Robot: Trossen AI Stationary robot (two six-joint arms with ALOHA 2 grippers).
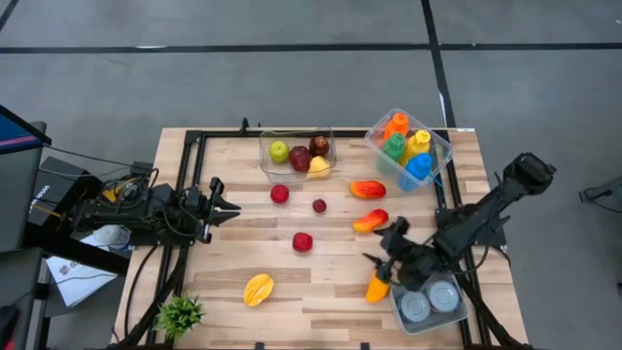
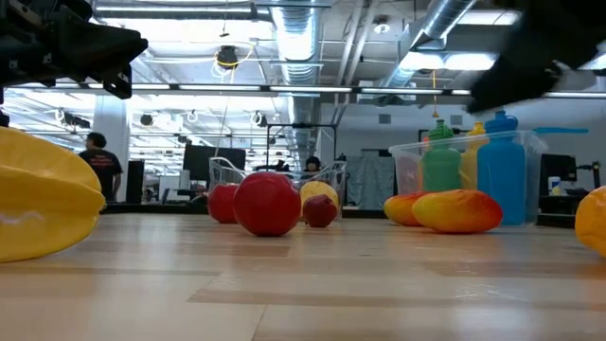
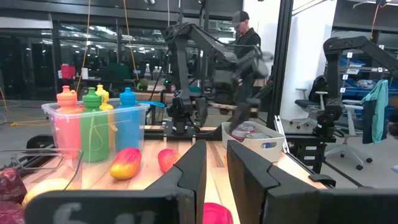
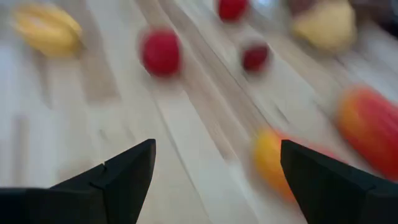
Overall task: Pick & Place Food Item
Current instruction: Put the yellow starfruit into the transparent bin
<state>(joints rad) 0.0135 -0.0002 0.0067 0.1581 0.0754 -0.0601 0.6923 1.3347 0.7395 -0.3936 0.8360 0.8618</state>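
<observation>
no legible writing is noted. left pincer (image 1: 231, 207) is parked at the table's (image 1: 321, 301) left edge, jaws narrow, empty. right pincer (image 1: 381, 261) is spread wide above the orange fruit (image 1: 377, 287) beside the white tray (image 1: 464, 313); cans in the tray are seen from above in the high view.

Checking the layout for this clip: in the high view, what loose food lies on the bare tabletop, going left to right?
Yellow starfruit → red apple → red ball-shaped fruit → small dark-red fruit → mangoes and orange piece, overlapping in order.
</observation>
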